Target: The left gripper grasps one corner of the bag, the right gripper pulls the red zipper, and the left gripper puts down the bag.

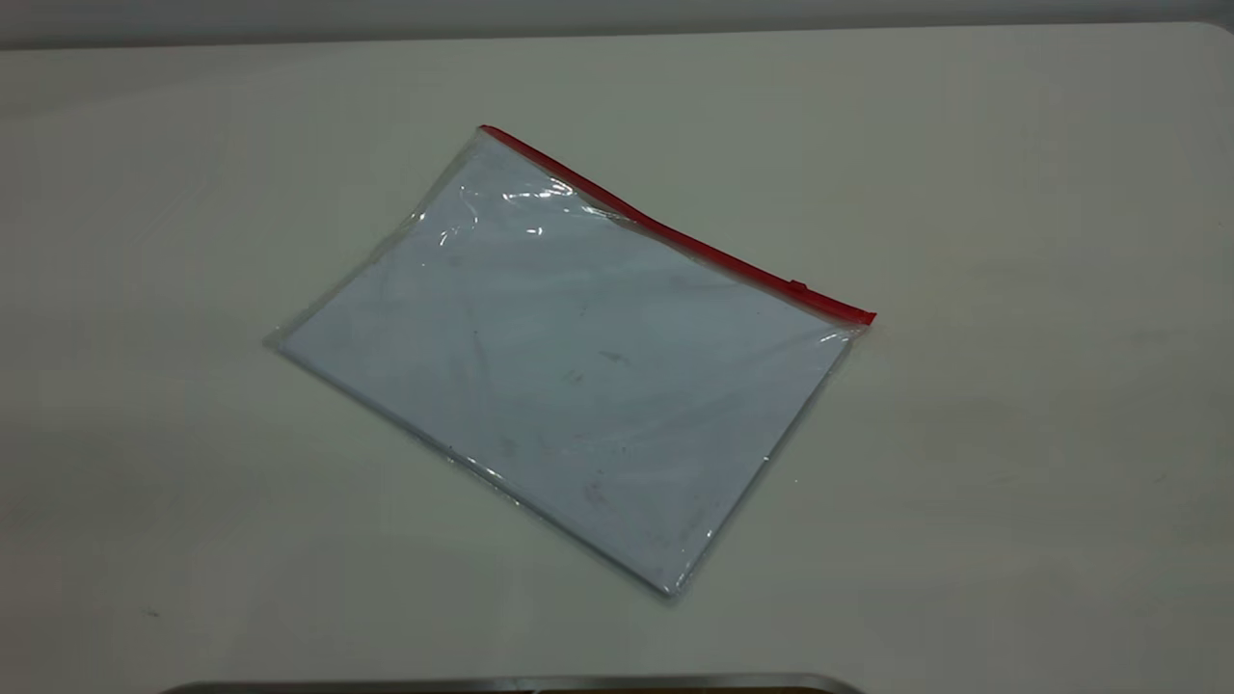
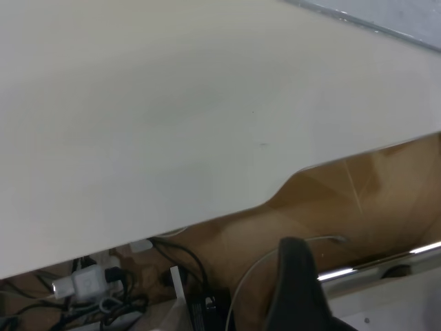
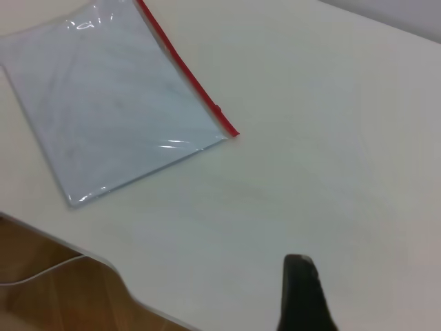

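The bag, a clear flat pouch with a white sheet inside, lies flat on the white table, turned at an angle. The red zipper runs along its far long edge. Its small slider tab sits near the right corner of the bag. Neither gripper shows in the exterior view. The left gripper hangs off the table's edge, far from the bag, whose edge just shows in the left wrist view. The right gripper is over bare table, well away from the bag and zipper.
The white table spreads all around the bag. A metal-edged strip lies at the near edge. Below the table edge in the left wrist view are cables and a power strip and a wooden floor.
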Available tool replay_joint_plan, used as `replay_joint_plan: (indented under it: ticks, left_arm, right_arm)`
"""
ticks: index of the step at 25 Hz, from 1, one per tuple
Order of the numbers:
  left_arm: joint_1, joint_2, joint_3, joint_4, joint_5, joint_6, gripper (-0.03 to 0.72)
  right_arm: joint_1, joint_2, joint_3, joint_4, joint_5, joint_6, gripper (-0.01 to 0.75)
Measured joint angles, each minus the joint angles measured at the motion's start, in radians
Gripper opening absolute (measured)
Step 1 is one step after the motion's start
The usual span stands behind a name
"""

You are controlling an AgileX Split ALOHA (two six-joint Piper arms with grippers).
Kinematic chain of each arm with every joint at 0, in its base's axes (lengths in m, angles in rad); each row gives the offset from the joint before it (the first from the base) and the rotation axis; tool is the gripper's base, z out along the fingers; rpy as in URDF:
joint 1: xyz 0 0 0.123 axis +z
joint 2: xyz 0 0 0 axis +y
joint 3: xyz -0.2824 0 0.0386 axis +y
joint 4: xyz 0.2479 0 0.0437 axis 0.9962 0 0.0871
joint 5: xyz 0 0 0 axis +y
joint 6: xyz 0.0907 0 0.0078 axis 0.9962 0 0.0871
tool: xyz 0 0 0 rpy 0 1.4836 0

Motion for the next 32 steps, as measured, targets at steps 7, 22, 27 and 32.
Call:
replay_joint_plan:
  ticks: [7, 22, 27, 32]
  left_arm:
    - [0.0, 0.0, 0.0, 0.0, -0.001, 0.0, 0.582]
    - [0.078, -0.235, 0.0, 0.015, -0.001, -0.009, 0.582]
    - [0.078, -0.312, 0.0, 0.016, 0.004, -0.023, 0.582]
    - [0.078, -0.318, 0.0, 0.017, 0.007, -0.025, 0.582]
  right_arm:
    - [0.0, 0.0, 0.0, 0.005, 0.0, 0.0, 0.511]
    - [0.0, 0.0, 0.0, 0.006, -0.001, 0.003, 0.511]
    - [0.0, 0.0, 0.0, 0.006, -0.001, 0.003, 0.511]
    - [0.0, 0.0, 0.0, 0.006, -0.001, 0.003, 0.511]
